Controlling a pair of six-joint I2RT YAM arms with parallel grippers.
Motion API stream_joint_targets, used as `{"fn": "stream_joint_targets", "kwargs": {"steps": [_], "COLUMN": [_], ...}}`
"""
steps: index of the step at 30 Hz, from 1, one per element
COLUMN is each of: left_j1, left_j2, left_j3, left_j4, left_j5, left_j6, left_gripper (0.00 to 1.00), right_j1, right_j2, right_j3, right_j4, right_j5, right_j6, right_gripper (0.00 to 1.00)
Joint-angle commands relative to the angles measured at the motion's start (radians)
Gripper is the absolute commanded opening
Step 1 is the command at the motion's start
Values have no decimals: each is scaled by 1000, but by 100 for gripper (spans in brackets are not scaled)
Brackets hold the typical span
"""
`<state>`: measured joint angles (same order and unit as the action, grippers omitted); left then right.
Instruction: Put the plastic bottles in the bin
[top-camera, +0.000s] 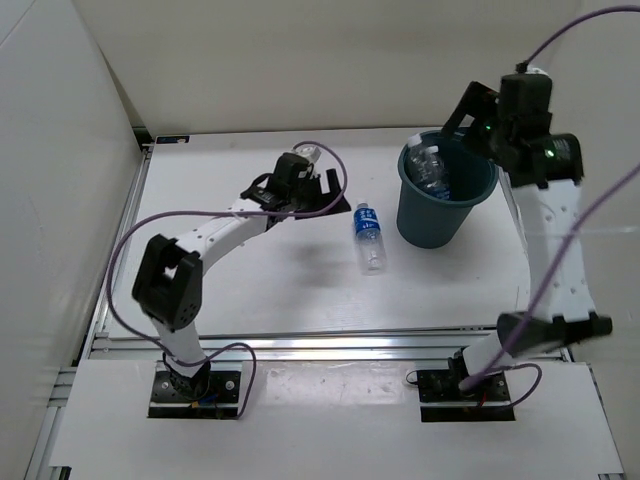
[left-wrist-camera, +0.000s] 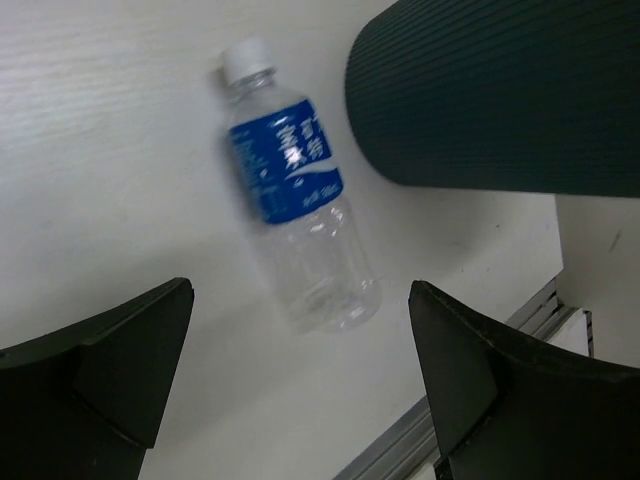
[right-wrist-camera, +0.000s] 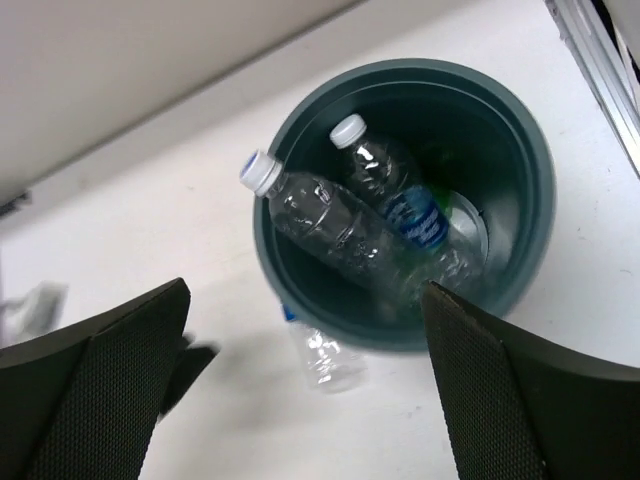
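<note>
On the white tabletop (top-camera: 260, 280), one plastic bottle (top-camera: 369, 238) (left-wrist-camera: 300, 220) with a blue label and a white cap, flat on its side. Just left of the bin (top-camera: 430, 220) (right-wrist-camera: 400, 72), close to it but with a small gap between. Inside the bin, two more bottles, leaning with white caps up near the rim: a clear bottle (right-wrist-camera: 330, 225) with no label and, right beside it and touching, a blue-label bottle (right-wrist-camera: 400, 195). Under them a bit of green, too hidden to tell what. Up above the bin, the right hand (top-camera: 478, 128) (right-wrist-camera: 308, 290), fingers spread wide, nothing between them. Near the plastic bottle on the tabletop, the left hand (top-camera: 312, 190) (left-wrist-camera: 300, 295), spread wide too, holding nothing, not touching the bottle.
</note>
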<state>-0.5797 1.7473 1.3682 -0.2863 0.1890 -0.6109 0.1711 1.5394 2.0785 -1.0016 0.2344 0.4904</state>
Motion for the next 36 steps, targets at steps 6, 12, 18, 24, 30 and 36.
{"fn": "stream_joint_targets", "kwargs": {"steps": [6,12,18,24,30,36], "left_j1": [-58,-111,-111,-78,-78,-78], "left_j2": [317,463,521,469,500,583], "left_j3": [294,437,385,279,385,474], "left_j4": [49,49,39,30,30,30], "left_j5": [174,245,316,323,333,333], "left_j6": [-23,-23,-35,-44,-53,-127], "left_gripper": [100,100,95,70,100,100], "right_j1": [7,-13,-74,-117,-117,-117], "right_j2": [-162,-183,-183,-183,-174,-174], "right_j3": [-95,-66,-66,-112,-138,-129], "right_j4": [-140,-172,-193,-193,-193,-193], "right_j5": [-44,-46,-79,-99,-136,-145], "right_j6": [51,14,-16,-16,-7,-16], "right_gripper": [100,100,100,100,100,100]}}
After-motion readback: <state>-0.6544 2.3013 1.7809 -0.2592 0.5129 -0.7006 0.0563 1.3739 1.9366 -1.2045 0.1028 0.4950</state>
